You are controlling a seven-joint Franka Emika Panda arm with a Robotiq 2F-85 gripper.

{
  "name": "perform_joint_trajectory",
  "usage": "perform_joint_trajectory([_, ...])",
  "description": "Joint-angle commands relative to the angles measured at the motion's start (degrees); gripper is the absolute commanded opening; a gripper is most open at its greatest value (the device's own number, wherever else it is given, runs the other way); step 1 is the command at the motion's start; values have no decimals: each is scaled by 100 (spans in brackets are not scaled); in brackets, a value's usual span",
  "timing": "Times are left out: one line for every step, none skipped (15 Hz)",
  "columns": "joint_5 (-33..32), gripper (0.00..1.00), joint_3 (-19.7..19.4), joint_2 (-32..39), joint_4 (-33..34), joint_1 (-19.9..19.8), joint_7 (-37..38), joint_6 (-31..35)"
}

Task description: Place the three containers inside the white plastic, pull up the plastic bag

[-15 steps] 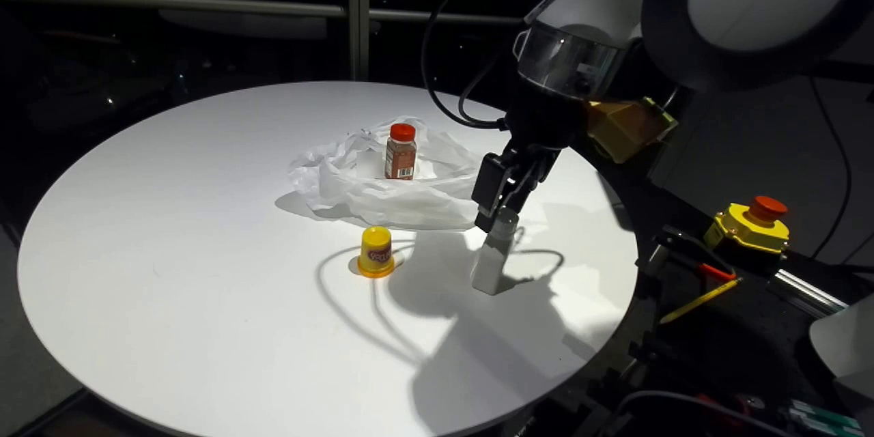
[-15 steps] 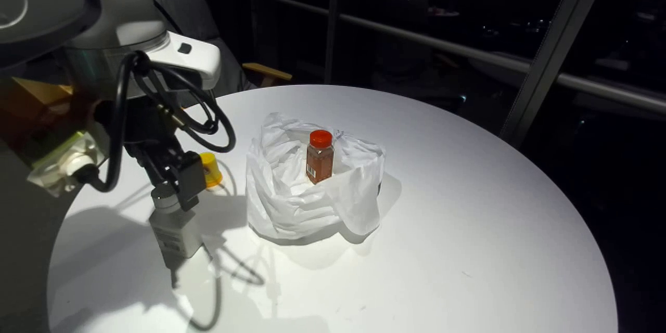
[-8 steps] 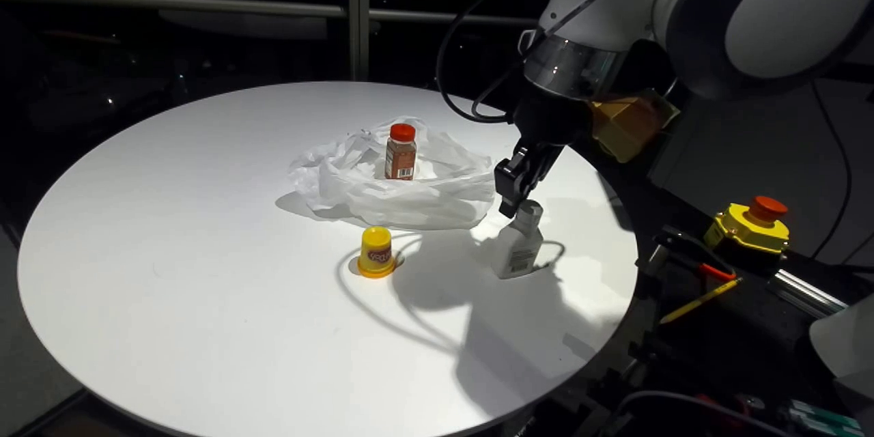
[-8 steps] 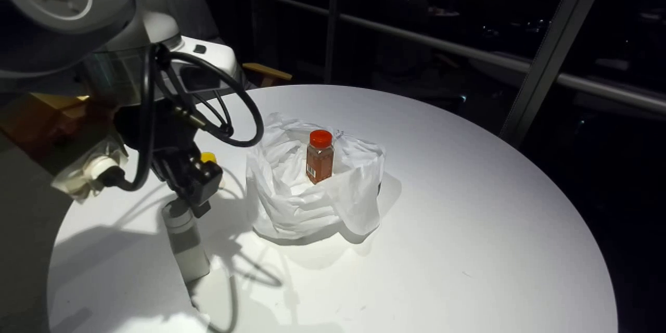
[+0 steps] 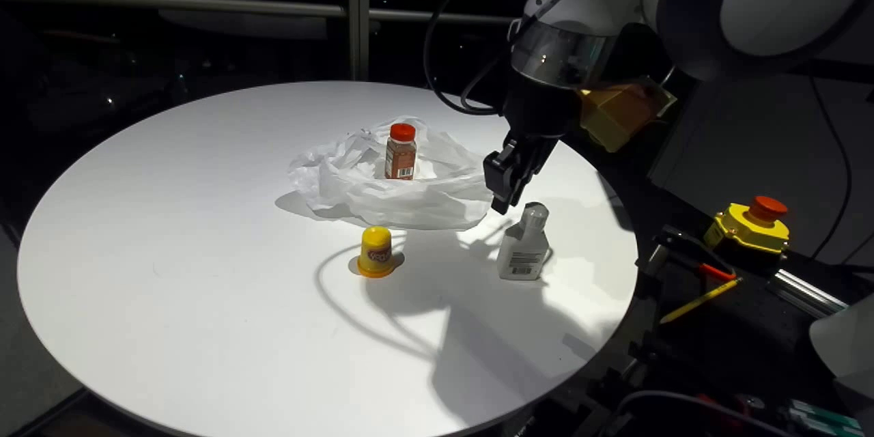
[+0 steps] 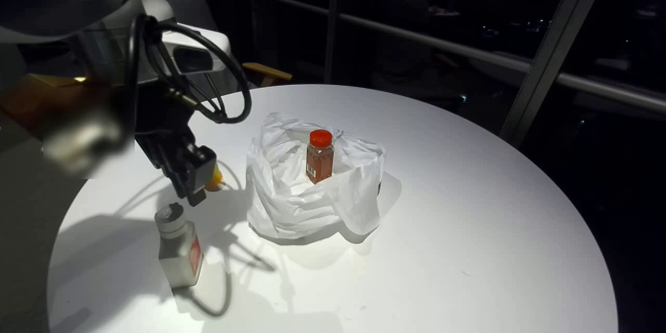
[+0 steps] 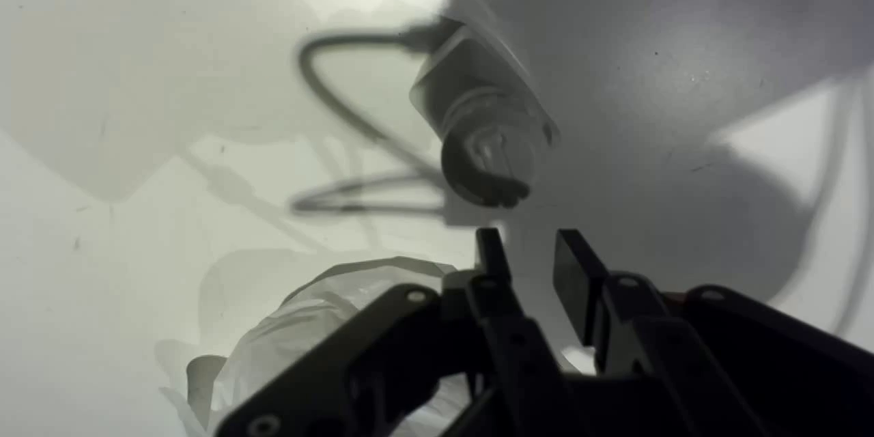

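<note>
Probably a lab, though dimly lit: red stop button [image 5: 766, 209], round table [image 5: 205, 300].

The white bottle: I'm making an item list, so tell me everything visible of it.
The white bottle looks like opaque plastic, with a boxy body, sloping shoulders and a round cap that is on. One face carries small print and what looks like a barcode, unreadable here; another shows a red patch. It stands upright on the table, outside the bag. The open hand is close by but clear of it; only the table appears to touch it.
</note>
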Motion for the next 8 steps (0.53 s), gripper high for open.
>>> perform_joint_trajectory([217, 58, 264, -312, 254, -118, -38, -467])
perform_joint_trajectory([306, 65, 327, -321, 317, -158, -184, -638])
perform_joint_trajectory([427, 74, 397, -322, 365, -194, -327, -793])
perform_joint_trajectory([560, 81, 466, -293, 407, -239, -549, -942])
perform_joint_trajectory([597, 89, 501, -271, 436, -273, -695, -1063])
perform_joint_trajectory([524, 96, 511, -233, 447, -307, -814, -1160])
perform_joint_trajectory([473, 99, 524, -212, 449, -342, -919, -1246])
perform_joint_trajectory([434, 100, 527, -205, 428, -377, -1032, -1307])
